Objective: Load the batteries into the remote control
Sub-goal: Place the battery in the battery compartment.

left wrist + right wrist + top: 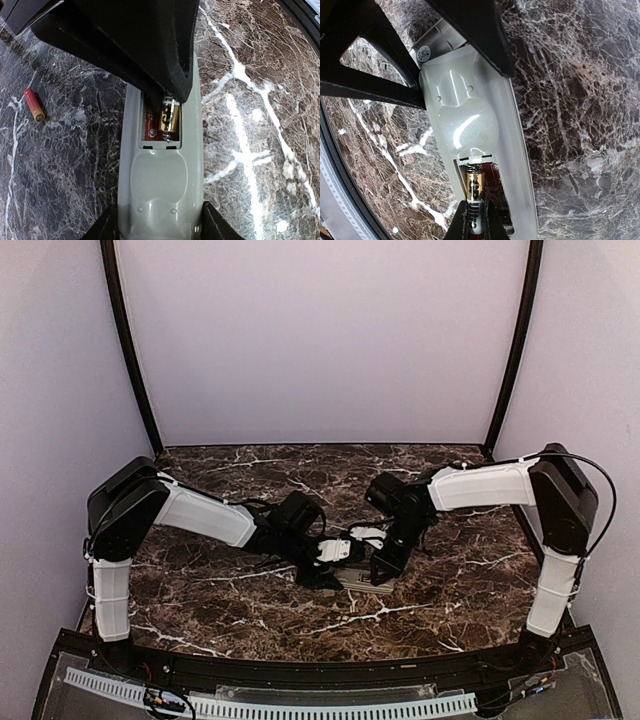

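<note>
The remote control (160,180) lies grey back up on the marble, and it also shows in the overhead view (352,578). My left gripper (160,231) is shut on its near end, one finger on each long side. Its battery recess (150,127) is uncovered. My right gripper (476,226) is shut on a battery (476,192) and holds it tilted in one slot, with the gold end against the spring. The other slot shows bare red-brown board. A second battery (34,105), red with a gold tip, lies loose on the table to the left of the remote.
Both arms meet over the middle of the dark marble table (250,600). The black body of the right gripper (150,50) hangs over the remote's far half and hides it. A black rail (300,670) runs along the table's near edge.
</note>
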Controlling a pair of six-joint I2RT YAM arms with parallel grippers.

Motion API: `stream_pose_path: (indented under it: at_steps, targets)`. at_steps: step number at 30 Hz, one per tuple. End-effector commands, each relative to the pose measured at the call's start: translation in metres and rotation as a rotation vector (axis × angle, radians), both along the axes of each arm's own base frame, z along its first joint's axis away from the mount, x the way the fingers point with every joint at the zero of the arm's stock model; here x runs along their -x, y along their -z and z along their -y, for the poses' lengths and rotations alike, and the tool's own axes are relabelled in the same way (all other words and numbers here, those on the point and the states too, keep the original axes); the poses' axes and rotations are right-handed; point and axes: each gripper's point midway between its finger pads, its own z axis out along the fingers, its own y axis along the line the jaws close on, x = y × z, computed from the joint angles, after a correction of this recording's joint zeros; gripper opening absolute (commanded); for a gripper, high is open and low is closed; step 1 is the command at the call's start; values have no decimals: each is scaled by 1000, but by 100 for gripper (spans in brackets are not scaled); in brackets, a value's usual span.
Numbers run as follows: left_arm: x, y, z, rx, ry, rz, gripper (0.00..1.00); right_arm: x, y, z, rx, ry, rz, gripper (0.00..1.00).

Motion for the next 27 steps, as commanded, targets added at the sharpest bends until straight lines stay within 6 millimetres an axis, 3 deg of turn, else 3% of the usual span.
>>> stream_pose_path:
  at_steps: [1,13,22,27]
  targets:
    - [11,21,-20,-88,-1,-50,38,2,14,-6,19,-32,-14,0]
    - [15,9,-6,-11,-2,-65,37,2,28,-15,-25,-13,-21,2]
    - [15,-21,7,116,7,-19,52,4,39,-6,5,-19,-11,3]
    - [16,-25,6,138,16,8,54,4,40,-6,3,-26,-8,3]
